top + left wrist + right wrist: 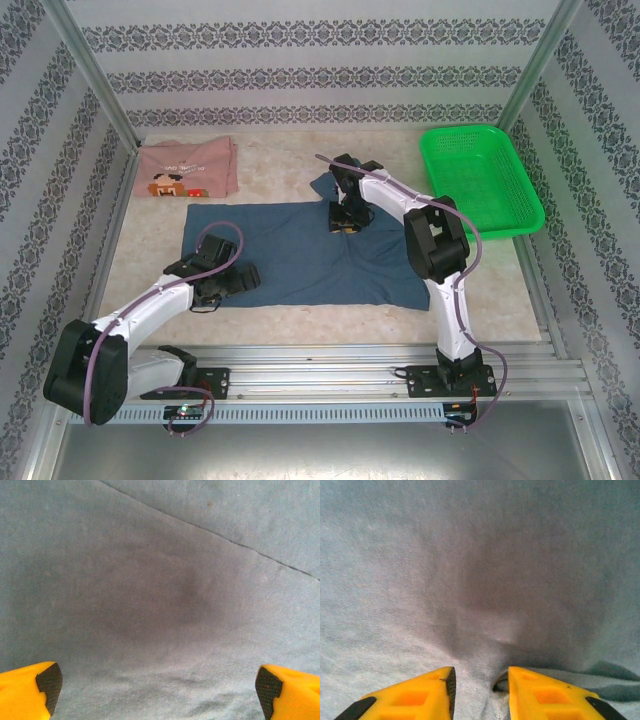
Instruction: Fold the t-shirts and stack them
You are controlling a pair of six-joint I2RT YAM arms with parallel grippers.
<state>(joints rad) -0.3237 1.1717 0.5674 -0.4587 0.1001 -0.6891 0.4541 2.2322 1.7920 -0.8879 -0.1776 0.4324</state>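
- Blue shirt [300,255]: lies folded once lengthwise on the table [330,325], under both of my grippers. I judge the step in hand to come after its first fold.
- Pink shirt [188,167]: already folded, well beyond my left gripper at the far corner. It marks where the stack goes.
- Left gripper [159,687]: fingers wide apart, holding nothing, poised just above smooth cloth near the shirt's near-left part. A diagonal line [225,537], either seam or fold, crosses ahead of it.
- Right gripper [481,677]: fingers drawn close together, with a small pucker of blue cloth rising into the narrow gap. I read this as a pinch just released at the far-right part of the shirt. A darker cloth edge [612,682] lies just to its right.
- To fold well, I should get a matching pinch with each gripper before lifting. A one-sided lift would likely drag the cloth askew.
- I should pinch every layer at that spot, not the top ply alone.
- Both grippers should rise together and stay low, then lay the fold over edge to edge.
- Basket [478,180]: to the right of my right gripper, and no part of this step.
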